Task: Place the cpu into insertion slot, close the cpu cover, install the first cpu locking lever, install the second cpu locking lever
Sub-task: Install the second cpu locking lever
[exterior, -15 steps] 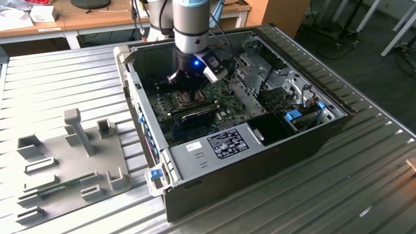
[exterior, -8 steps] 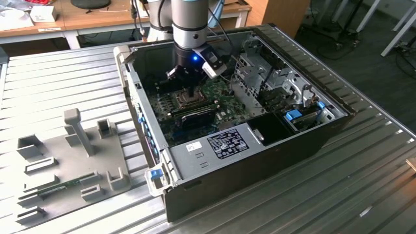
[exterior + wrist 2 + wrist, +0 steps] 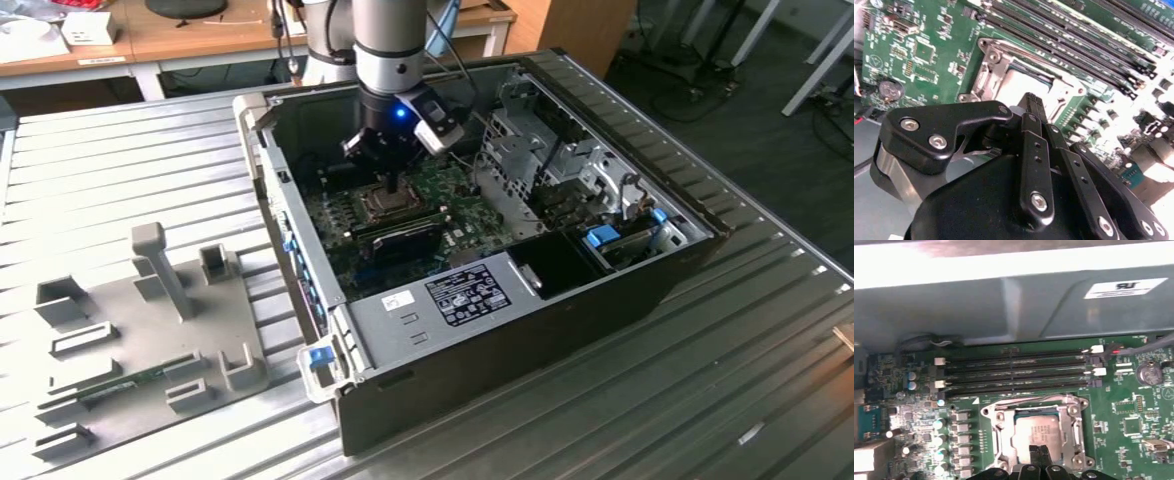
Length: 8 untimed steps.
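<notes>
Over the slot [image 3: 1035,432] hangs the gripper [image 3: 1040,452], jaws pressed together. Inside sits the cpu [image 3: 1036,432], with the cover [image 3: 1076,427] down around it.

The open computer case [image 3: 561,330] lies on a ribbed metal table [image 3: 747,400], surrounding the pincer. Black memory slots [image 3: 1014,372] run just beyond its tip. A grey fixture plate [image 3: 134,330] sits well apart, toward the exterior view's left.

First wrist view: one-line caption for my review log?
Gripper poised at the edge of the cpu, seated in the insertion slot under the closed cpu cover.
</notes>
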Motion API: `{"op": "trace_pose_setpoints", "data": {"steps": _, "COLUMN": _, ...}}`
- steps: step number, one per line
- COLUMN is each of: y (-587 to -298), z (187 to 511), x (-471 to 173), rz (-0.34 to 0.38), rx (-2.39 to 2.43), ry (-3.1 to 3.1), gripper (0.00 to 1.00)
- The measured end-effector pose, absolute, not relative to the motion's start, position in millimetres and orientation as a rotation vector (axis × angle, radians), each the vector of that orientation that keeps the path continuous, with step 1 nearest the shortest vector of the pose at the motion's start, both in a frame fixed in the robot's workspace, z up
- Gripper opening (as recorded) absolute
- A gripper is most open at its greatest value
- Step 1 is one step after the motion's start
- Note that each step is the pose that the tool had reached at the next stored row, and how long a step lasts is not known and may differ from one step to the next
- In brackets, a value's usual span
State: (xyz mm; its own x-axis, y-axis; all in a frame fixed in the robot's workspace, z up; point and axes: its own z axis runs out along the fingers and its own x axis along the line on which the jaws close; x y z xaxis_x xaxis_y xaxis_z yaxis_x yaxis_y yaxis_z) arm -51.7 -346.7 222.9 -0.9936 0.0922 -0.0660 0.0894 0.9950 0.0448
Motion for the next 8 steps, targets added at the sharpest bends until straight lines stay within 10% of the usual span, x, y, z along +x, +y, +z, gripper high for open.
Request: {"op": "trace_pose_setpoints", "data": {"steps": 8, "y": -346.7, "z": 223.6, "x": -49.0, "rz": 0.064, "rx": 0.14, "ry": 3.072, "gripper": 0.11}}
